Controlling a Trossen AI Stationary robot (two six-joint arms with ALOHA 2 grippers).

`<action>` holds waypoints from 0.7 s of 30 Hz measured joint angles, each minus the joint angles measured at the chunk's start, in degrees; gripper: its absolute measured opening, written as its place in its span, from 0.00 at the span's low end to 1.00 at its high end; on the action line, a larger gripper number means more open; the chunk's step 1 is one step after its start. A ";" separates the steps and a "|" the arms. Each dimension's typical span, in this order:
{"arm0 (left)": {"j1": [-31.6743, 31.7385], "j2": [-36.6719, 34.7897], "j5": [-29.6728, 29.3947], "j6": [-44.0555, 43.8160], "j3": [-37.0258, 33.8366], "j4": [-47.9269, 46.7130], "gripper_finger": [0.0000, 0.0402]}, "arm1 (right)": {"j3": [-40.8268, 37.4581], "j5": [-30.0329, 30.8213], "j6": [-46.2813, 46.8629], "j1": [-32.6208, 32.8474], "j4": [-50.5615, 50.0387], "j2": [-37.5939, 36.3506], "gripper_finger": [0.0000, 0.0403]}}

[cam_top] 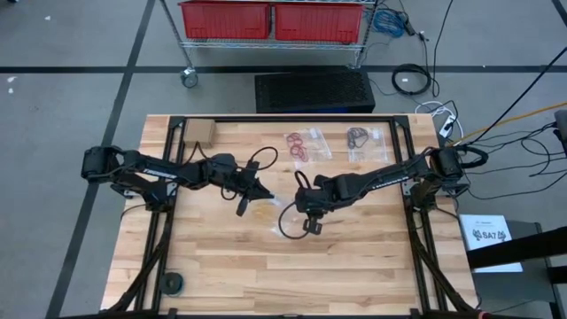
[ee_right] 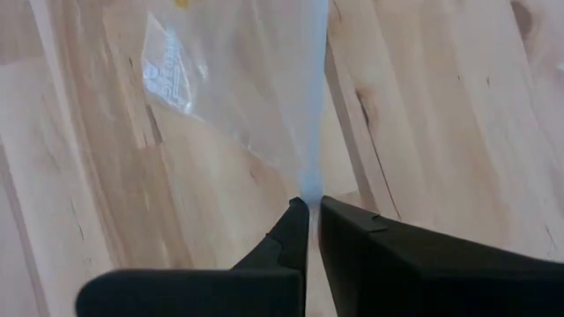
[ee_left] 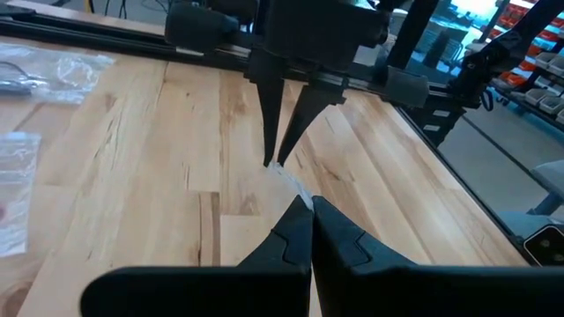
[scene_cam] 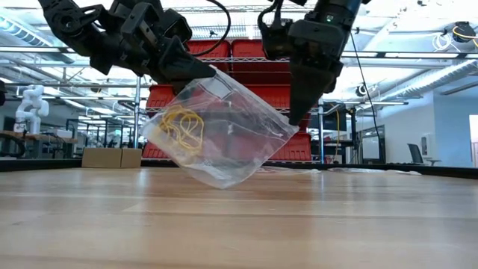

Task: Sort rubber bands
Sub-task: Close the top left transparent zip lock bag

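Note:
A clear plastic bag [scene_cam: 224, 127] hangs between my two grippers over the middle of the table. Several tan-yellow rubber bands [scene_cam: 183, 127] lie in its lower left part. My left gripper [scene_cam: 205, 75] is shut on the bag's upper left end. My right gripper [scene_cam: 293, 119] is shut on its right end. The bag also shows in the high view [cam_top: 270, 208], and part of it shows in the right wrist view [ee_right: 247, 88]. A bag of red bands [cam_top: 301, 146] and a bag of dark bands [cam_top: 359, 137] lie flat at the table's far side. My left gripper pinches the bag's top edge [ee_left: 298, 192] between its two fingers, coming slanting down from the table's left. The bag hangs tilted below the fingers. My right gripper pinches the bag's edge at its other end [ee_right: 310, 183] between its two fingers, pointing down from above. The film between the grippers is spread out. I cannot tell if its lowest corner [scene_cam: 216, 183] touches the table.
A cardboard box [cam_top: 199, 131] stands at the far left corner. A small black round object [cam_top: 171, 283] sits near the near left corner. Bare wood [cam_top: 354, 266] lies toward the near edge. Black frame rails [cam_top: 168, 168] run along the table's sides.

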 joint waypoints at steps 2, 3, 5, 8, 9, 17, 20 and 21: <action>0.00 0.00 0.00 0.00 0.00 -0.01 0.00 | 0.00 -0.01 0.16 0.17 -0.14 0.00 0.02; 0.00 0.00 0.00 -0.01 0.00 -0.01 0.00 | 0.00 0.00 0.43 0.25 -0.39 0.00 0.02; 0.00 0.00 0.00 -0.01 0.00 0.07 0.00 | -0.01 -0.07 0.94 0.32 -1.48 0.00 0.02; 0.02 0.00 0.00 -0.01 0.00 0.12 0.00 | -0.11 -0.07 1.40 0.52 -2.26 0.02 0.02; 0.02 0.00 0.00 -0.01 0.00 0.12 0.00 | -0.11 -0.06 1.41 0.53 -2.37 0.02 0.02; 0.02 0.00 0.00 -0.01 0.00 -0.04 0.00 | -0.09 -0.04 1.64 0.56 -2.46 0.02 0.02; 0.00 0.00 0.00 -0.01 0.00 -0.53 0.00 | -0.07 0.01 2.01 0.53 -3.63 -0.13 0.02; 0.00 0.00 0.00 -0.01 0.00 -0.88 0.00 | -0.07 0.16 2.30 0.53 -4.24 -0.23 0.02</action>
